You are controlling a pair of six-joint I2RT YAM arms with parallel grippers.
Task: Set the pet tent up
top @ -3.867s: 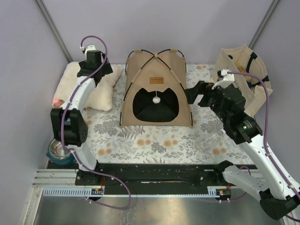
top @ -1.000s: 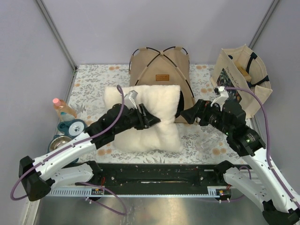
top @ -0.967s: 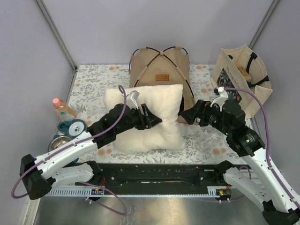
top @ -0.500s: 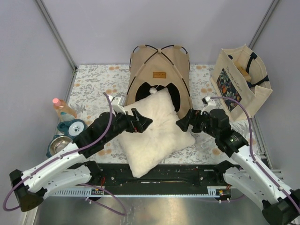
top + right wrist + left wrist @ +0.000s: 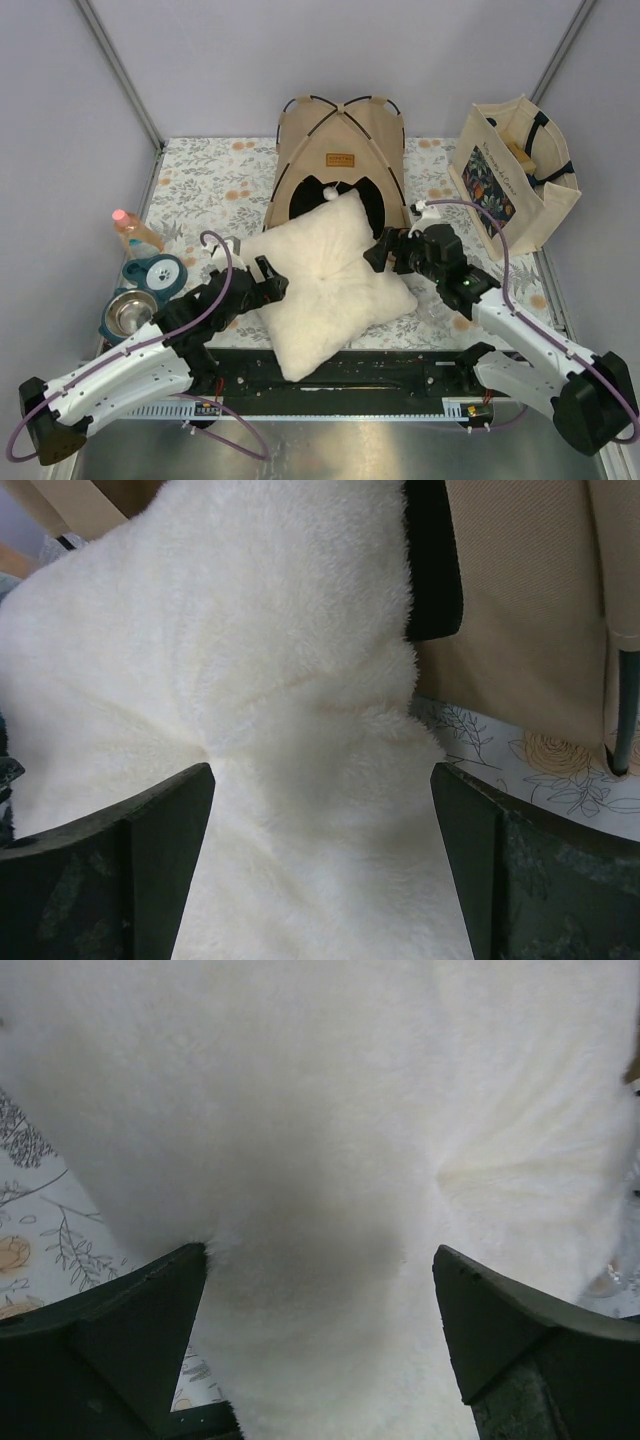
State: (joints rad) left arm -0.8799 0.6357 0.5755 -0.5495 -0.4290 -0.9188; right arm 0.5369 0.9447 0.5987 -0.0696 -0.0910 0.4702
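Observation:
The tan pet tent (image 5: 340, 140) stands upright at the back middle, with black poles, a brown label (image 5: 341, 159) and a white pom-pom (image 5: 326, 190) in its dark arched doorway. A white fluffy cushion (image 5: 330, 280) lies on the mat in front of it, its far corner at the doorway. My left gripper (image 5: 272, 286) is open at the cushion's left edge, its fingers (image 5: 130, 1330) wide apart over the fur (image 5: 320, 1160). My right gripper (image 5: 378, 256) is open at the cushion's right edge. Its wrist view shows the cushion (image 5: 280, 680) between the fingers (image 5: 530, 870) and tent canvas (image 5: 530, 600) behind.
A beige tote bag with a floral print (image 5: 515, 165) stands at the back right. At the left sit a bottle with a pink cap (image 5: 130, 228), a blue round dish (image 5: 158, 270) and a steel bowl (image 5: 125, 312). A floral mat (image 5: 210, 180) covers the table.
The cushion, at the back left a few seconds ago, now lies flat before the tent. Both grippers have come down to the cushion's edges.

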